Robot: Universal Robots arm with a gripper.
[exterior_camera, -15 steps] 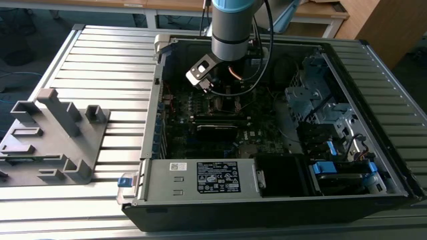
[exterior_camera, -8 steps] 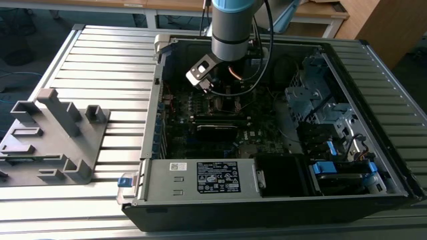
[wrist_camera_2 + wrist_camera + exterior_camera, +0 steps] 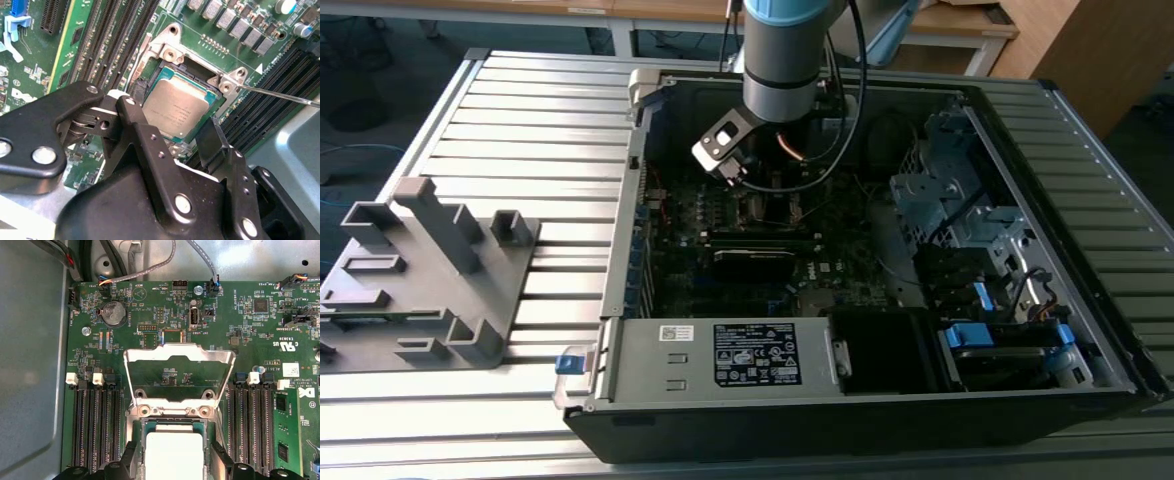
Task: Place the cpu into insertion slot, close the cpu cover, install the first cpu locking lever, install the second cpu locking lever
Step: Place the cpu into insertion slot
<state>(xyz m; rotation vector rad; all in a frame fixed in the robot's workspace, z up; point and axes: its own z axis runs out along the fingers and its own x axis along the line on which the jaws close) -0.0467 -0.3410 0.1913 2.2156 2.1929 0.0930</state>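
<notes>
The cpu [image 3: 175, 107] is a grey-topped square chip sitting in or just over the insertion slot [image 3: 167, 52], whose silver rim and dark inside show around it. My gripper [image 3: 174, 111] straddles the chip, and its black fingers [image 3: 140, 92] stand part open around two opposite edges. In the first wrist view the cpu [image 3: 173, 455] lies between the same fingers [image 3: 131, 456], over the slot's rim [image 3: 170, 411]. The cpu cover [image 3: 179, 375], a silver windowed frame, stands swung up behind the slot. A thin metal locking lever [image 3: 280, 95] juts out beside the socket. In the exterior view the gripper [image 3: 736, 178] hangs low over the motherboard.
Black memory slots [image 3: 95, 430] flank the socket on both sides. The open computer case [image 3: 854, 400] has drive bays and cables on the exterior view's right. A grey fixture [image 3: 427, 280] stands on the slatted table at the exterior view's left.
</notes>
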